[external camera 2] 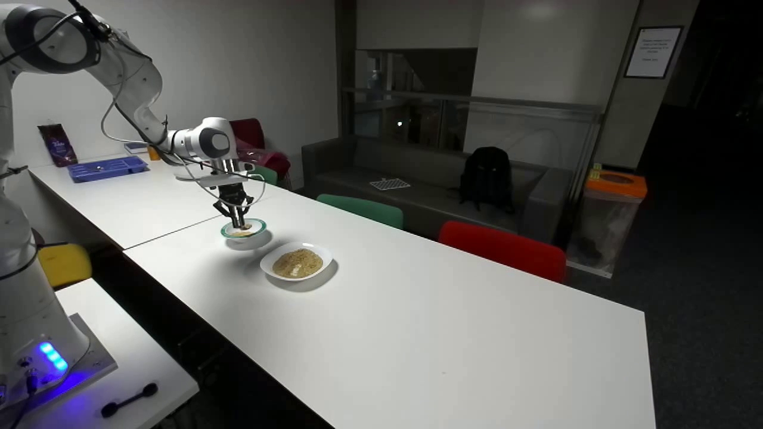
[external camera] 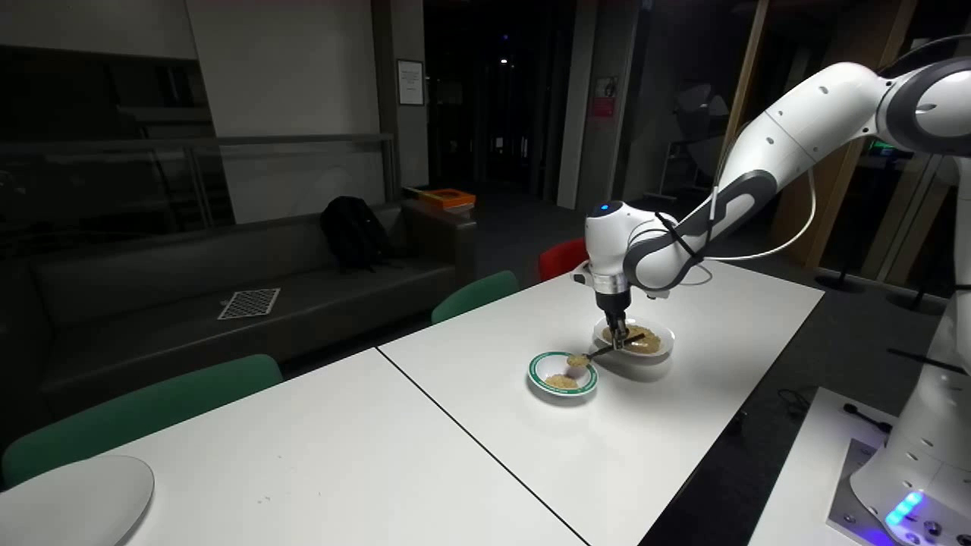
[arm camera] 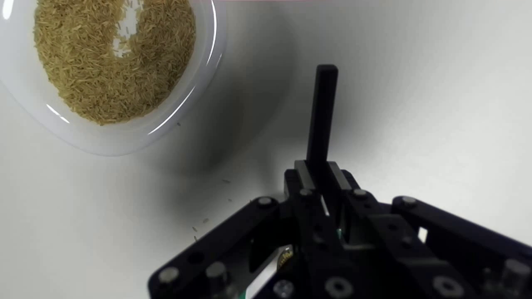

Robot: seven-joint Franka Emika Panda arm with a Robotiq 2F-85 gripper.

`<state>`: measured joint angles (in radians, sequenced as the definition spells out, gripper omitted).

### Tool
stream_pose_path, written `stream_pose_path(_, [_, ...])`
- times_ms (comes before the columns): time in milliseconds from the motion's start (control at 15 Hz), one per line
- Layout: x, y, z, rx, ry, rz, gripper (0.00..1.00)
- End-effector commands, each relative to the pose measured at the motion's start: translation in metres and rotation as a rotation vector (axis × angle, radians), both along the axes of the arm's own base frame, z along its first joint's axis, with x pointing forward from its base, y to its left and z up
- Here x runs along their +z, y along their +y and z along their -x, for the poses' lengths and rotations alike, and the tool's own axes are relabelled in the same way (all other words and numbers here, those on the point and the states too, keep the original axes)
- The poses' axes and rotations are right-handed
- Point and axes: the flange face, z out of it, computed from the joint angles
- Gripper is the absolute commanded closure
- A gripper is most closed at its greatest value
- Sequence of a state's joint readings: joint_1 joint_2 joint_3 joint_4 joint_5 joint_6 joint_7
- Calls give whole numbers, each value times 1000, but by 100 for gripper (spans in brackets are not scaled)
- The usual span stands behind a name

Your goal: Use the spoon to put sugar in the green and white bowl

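Gripper points down, its fingers pinched together on the handle of one dark spoon. The handle's free end juts past the fingers above the desk — in the wrist view a strip of white surface lies between it and the edge of one white dish. The other end, heaped with tan grains, hangs over one green and white bowl; whether it touches the rim cannot be told. Tan grains make three lots: on the spoon, inside the bowl and — the largest — in the dish, with a few strays just beside the dish. Bowl and dish stand near each other but apart, both in from the desk's long edges; past the dish the surface runs broad to the short end. Across the desk's seam from the bowl lie one white plate, partly out of view, and, in an exterior view, one blue tray. Along one long edge two green chairs and one red chair show in an exterior view, with one black backpack on the couch beyond.
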<state>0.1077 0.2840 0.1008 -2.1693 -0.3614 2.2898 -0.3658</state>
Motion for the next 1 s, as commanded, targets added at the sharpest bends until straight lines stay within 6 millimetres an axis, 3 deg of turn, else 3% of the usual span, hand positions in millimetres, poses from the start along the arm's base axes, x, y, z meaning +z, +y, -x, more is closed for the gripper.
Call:
stream_pose_path(0, [7, 8, -9, -9, 3, 64, 97])
stream_pose_path(933, [16, 30, -27, 40, 6, 193, 97])
